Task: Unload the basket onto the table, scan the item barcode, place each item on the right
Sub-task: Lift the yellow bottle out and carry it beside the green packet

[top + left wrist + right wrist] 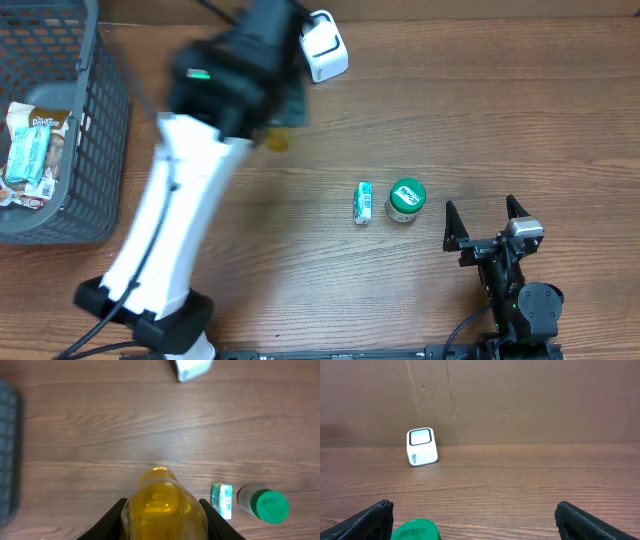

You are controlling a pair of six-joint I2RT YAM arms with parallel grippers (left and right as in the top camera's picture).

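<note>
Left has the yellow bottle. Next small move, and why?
Probably lower the left gripper away from the white scanner to set the yellow bottle down by the small teal box. The bottle sits clamped between the fingers, there is bare table beside the box, and no barcode shows.

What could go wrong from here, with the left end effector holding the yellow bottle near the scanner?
1. The yellow bottle looks smooth and rounded, pinched only at its sides by the left end effector; it might twist or slip.
2. The arm is close to the small white scanner; a bump could shift or tip it.
3. No barcode shows in any view, so it may face away from the scanner window.
</note>
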